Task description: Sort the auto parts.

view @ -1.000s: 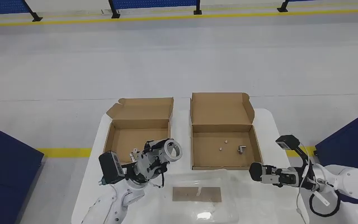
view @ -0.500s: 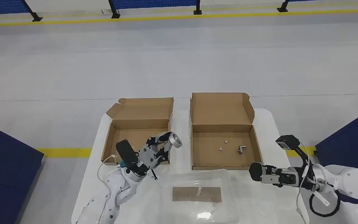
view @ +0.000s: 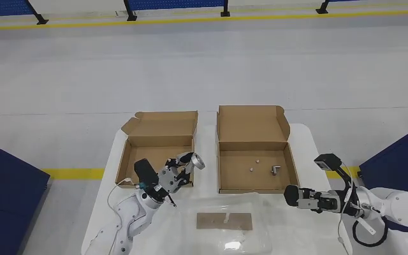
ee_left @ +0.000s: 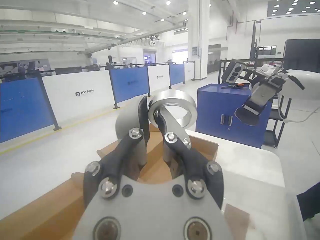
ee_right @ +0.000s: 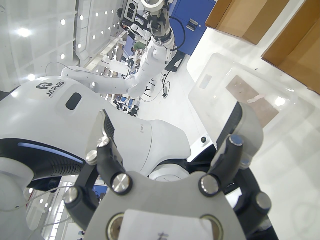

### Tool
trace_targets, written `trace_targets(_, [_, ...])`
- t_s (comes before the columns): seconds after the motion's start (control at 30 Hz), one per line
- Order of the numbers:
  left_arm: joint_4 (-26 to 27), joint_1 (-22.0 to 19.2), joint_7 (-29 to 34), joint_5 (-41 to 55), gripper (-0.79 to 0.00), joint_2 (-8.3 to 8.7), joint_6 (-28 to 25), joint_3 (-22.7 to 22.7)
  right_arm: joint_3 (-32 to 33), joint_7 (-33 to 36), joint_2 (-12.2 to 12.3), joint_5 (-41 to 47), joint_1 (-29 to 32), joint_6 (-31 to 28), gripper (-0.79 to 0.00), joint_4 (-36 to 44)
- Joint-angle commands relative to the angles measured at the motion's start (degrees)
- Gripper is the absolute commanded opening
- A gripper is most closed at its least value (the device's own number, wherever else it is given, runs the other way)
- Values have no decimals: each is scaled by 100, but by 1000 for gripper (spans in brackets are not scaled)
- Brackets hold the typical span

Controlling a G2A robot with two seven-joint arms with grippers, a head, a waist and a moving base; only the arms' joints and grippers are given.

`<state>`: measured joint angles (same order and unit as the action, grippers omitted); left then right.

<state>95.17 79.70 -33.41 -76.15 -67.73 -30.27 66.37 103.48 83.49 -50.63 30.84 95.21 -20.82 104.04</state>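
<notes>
Sorting is judged to be partly done. Small parts [view: 275, 169] are seen lying in the right box [view: 236, 162] at the table's 1 o'clock, while the metal ring [view: 197, 162] is not yet set down. It is clamped by its rim in the left gripper [view: 189, 167] and raised at the 3 o'clock edge of the left box [view: 137, 159]. The right gripper [ee_right: 171, 112] is held wide open and empty at 4 o'clock, beside the clear bin [view: 261, 210] at 6 o'clock. A brown label [view: 224, 221] is seen in the bin. Lettering is printed on the barrier panels [ee_left: 82, 93], but it is not read off.
</notes>
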Motion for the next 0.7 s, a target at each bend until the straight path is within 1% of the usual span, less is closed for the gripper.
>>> trace_targets(0.0, [70, 8, 111, 119, -785, -7, 8, -11, 0, 0, 0, 0, 0, 0, 0, 0])
trace_targets(0.03, [64, 20, 319, 236, -785, -6, 13, 9, 0, 0, 0, 0, 0, 0, 0, 0])
trace_targets(0.13, [273, 44, 1383, 628, -785, 2, 130, 97, 0, 0, 0, 0, 0, 0, 0, 0])
trace_targets(0.17, [293, 67, 1845, 854, -785, 8, 182, 148, 0, 0, 0, 0, 0, 0, 0, 0])
trace_targets(0.23, [516, 41, 2635, 964, -785, 29, 333, 260, 0, 0, 0, 0, 0, 0, 0, 0])
trace_targets(0.33, [691, 124, 3400, 1394, -785, 31, 624, 350, 0, 0, 0, 0, 0, 0, 0, 0])
trace_targets(0.37, [701, 126, 3585, 1478, -785, 33, 773, 406, 0, 0, 0, 0, 0, 0, 0, 0])
trace_targets(0.4, [718, 120, 3619, 1474, -785, 33, 819, 422, 0, 0, 0, 0, 0, 0, 0, 0])
trace_targets(0.63, [713, 124, 3634, 1469, -785, 33, 829, 421, 0, 0, 0, 0, 0, 0, 0, 0])
trace_targets(0.67, [703, 106, 3818, 1392, -785, 37, 866, 411, 0, 0, 0, 0, 0, 0, 0, 0])
